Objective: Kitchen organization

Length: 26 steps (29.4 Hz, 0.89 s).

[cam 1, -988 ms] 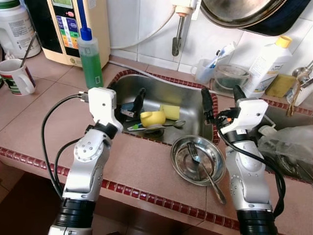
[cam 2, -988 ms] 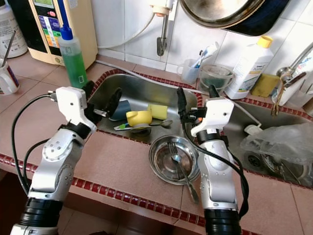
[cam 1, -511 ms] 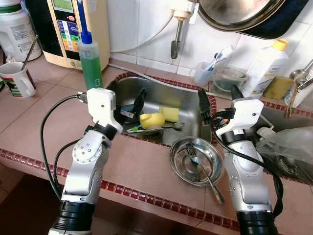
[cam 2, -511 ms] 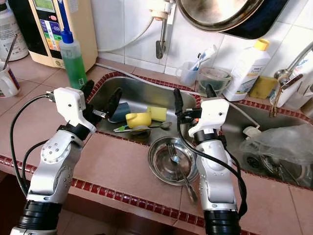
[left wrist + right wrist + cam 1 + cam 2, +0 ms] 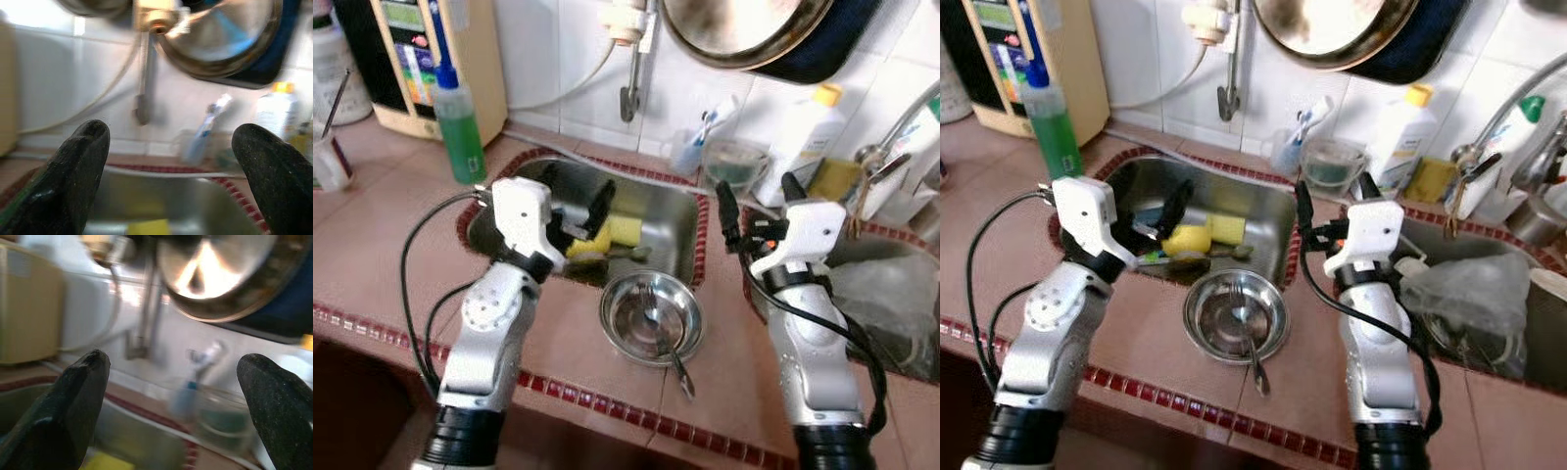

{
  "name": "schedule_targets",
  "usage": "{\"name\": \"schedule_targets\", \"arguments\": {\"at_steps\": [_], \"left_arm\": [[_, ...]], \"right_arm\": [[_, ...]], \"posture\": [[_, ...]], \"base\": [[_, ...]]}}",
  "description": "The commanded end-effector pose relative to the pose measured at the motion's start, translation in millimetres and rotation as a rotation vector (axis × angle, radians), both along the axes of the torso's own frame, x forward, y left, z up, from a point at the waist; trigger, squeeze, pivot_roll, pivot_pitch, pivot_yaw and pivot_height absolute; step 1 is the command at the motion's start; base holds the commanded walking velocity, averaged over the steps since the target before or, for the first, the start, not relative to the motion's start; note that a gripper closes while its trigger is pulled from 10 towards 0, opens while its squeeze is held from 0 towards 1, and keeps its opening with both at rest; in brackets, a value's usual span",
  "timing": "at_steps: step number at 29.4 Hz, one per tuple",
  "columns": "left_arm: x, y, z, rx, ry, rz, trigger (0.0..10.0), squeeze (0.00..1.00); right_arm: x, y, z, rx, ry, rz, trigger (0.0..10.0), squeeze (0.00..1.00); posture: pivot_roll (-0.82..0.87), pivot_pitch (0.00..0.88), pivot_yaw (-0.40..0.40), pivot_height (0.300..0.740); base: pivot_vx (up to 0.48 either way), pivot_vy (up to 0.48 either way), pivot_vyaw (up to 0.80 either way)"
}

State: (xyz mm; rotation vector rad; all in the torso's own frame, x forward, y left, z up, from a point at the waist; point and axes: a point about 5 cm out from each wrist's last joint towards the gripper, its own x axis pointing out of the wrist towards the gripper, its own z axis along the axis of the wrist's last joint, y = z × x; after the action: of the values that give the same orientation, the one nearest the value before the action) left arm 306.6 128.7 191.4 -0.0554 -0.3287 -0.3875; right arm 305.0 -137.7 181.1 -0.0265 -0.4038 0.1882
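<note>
kitchen tabletop with inset sink [image 5: 671,211]. the left end effector [image 5: 576,201] hangs over the sink's left part, fingers spread wide, holding nothing; the right end effector [image 5: 756,203] stands over the tabletop strip at the sink's right rim, likewise wide apart and empty. a steel bowl [image 5: 651,317] sits on the tabletop against the sink's front edge, between the two arms and nearer the camera than both end effectors. a fork [image 5: 647,299] lies in it, long axis running front to back, the fork handle overhanging the front rim. yellow sponge [image 5: 626,229] in the sink. labels are too blurred to read.
</note>
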Motion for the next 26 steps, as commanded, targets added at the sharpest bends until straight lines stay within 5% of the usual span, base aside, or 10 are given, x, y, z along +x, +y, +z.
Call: {"name": "schedule_targets", "arguments": {"at_steps": [1,13,20,26], "left_arm": [[-1.2,-8.8,4.0,-0.004,-0.011,-0.035,10.0,0.0],[-3.3,-5.1,7.0,-0.061,-0.001,-0.046,10.0,0.0],[-5.0,2.1,6.8,0.007,0.008,-0.005,10.0,0.0],[-23.6,7.2,-0.5,0.096,0.04,-0.043,10.0,0.0]], "right_arm": [[-1.1,-8.0,5.7,-0.012,-0.021,-0.024,10.0,0.0],[-3.6,-6.3,3.3,-0.021,-0.011,-0.016,10.0,0.0],[-9.5,-8.2,-1.7,-0.03,0.005,-0.02,10.0,0.0],[-20.8,-8.4,-12.7,-0.039,0.055,0.007,10.0,0.0]], "posture": [[0.09,0.0,-0.086,0.74],[0.08,0.006,-0.082,0.74],[0.07,0.039,-0.069,0.74],[0.07,0.064,-0.066,0.74]], "base": [[0.0,-0.48,0.0],[0.0,-0.302,0.0],[0.0,0.0,0.0],[0.0,0.0,0.0]]}}
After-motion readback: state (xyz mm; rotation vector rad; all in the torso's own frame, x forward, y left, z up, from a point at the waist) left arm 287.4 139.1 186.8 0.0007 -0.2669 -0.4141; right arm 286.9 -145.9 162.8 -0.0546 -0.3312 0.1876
